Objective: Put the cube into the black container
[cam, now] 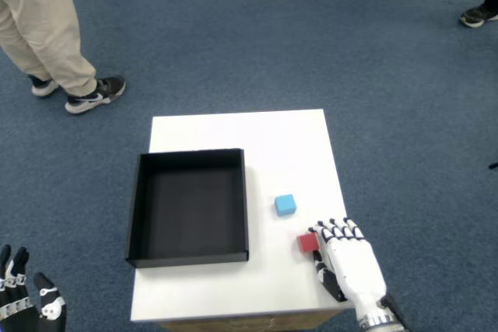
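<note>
Robot hand (pixel 348 263), the right one, is sitting at the front right of the worktop (pixel 233 134), fingers curling against the red cube (pixel 307 243). Fingertips are touching the cube's right side; cannot tell whether the thumb is closing a pinch on it, so the grasp is unclear.

Going left to right: another dark robot hand (pixel 23 301) is hanging off the worktop at the bottom left corner of the view, holding nothing visible. Black container (pixel 188 258) is lying open and empty on the left half of the worktop. Blue cube (pixel 285 204) is resting just right of the container, free. The red cube is sitting on the worktop nearer the front edge, between the blue cube and the palm, well apart from the container. A person's legs (pixel 43 29) are standing on the carpet at the upper left.

Judging handling: the red cube is looking small, rigid, light, flat-faced, probably a bit slick. Best hold is likely thumb and fingers on two opposite side faces, squarely, since a corner pinch could be letting it twist or pop out.
</note>
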Controlling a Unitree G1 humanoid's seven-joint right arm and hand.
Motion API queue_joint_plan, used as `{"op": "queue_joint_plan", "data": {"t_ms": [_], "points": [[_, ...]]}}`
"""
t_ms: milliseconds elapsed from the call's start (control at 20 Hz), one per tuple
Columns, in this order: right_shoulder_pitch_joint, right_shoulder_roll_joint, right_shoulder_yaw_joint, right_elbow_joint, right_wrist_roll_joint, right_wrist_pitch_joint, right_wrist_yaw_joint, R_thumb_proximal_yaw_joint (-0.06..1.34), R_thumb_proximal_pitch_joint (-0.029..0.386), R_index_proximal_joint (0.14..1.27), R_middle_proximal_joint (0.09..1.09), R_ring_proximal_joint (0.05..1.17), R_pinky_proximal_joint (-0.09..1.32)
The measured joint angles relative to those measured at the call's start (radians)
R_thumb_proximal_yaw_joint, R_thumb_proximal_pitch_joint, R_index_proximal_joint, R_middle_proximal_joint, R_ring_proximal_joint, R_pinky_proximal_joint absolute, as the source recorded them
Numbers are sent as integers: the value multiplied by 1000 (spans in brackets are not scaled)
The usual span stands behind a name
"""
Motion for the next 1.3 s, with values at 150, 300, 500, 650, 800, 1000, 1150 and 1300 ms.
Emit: {"op": "queue_joint_plan", "data": {"t_ms": [150, 300, 500, 650, 800, 1000, 1150, 1300], "points": [[-1, -1, 0, -1, 0, -3, -25, 1153, 169, 1076, 260, 205, 81], [5, 0, 1, 2, 0, -3, -26, 1159, 174, 1070, 255, 201, 73], [5, 0, 0, 4, 0, -3, -26, 1164, 179, 1066, 251, 198, 65], [5, 1, -20, 8, 2, -14, -24, 1168, 181, 1066, 250, 193, 52], [-3, 9, -48, 11, 19, -27, -14, 1171, 181, 1064, 248, 190, 44], [-3, 10, -72, 12, 23, -35, 4, 1095, 176, 935, 250, 190, 39], [-3, 7, -95, 12, 40, -36, 47, 787, 128, 713, 237, 183, 21], [-8, 4, -113, 14, 41, -36, 87, 787, 123, 727, 231, 180, 7]]}}
